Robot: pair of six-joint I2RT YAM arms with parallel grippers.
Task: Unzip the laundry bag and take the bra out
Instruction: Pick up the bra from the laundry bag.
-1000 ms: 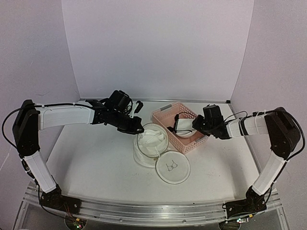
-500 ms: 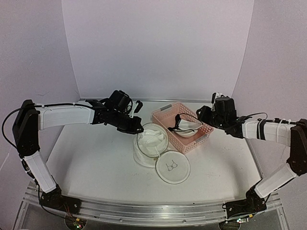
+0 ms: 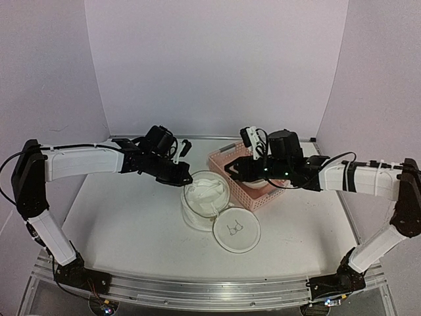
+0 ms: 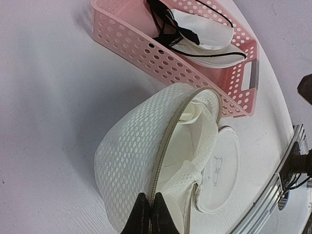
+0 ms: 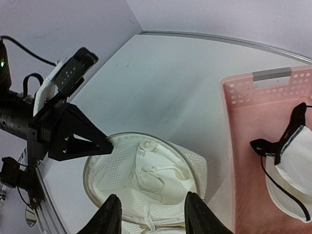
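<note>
The laundry bag (image 3: 205,197) stands unzipped near the table's middle, a round white mesh pouch (image 4: 131,151) whose flat lid (image 3: 237,229) with the bra drawing lies beside it. My left gripper (image 3: 187,179) is shut on the bag's zipper seam at the rim (image 4: 150,217). White fabric folds (image 5: 161,175) show inside the opening. The bra (image 5: 292,156), white with thin black straps, lies in the pink basket (image 4: 204,34). My right gripper (image 3: 229,170) hangs open over the pink basket with nothing between its fingers.
The pink lattice basket (image 3: 220,155) stands just right of the bag, its wall (image 4: 131,44) close to the mesh. My right arm reaches across it. White walls close the back and sides, and a metal rail (image 4: 292,161) runs along the near edge.
My right arm has swung left from the basket's right end to above its left side, and its jaws have spread wider. The left gripper has kept its hold on the seam.
</note>
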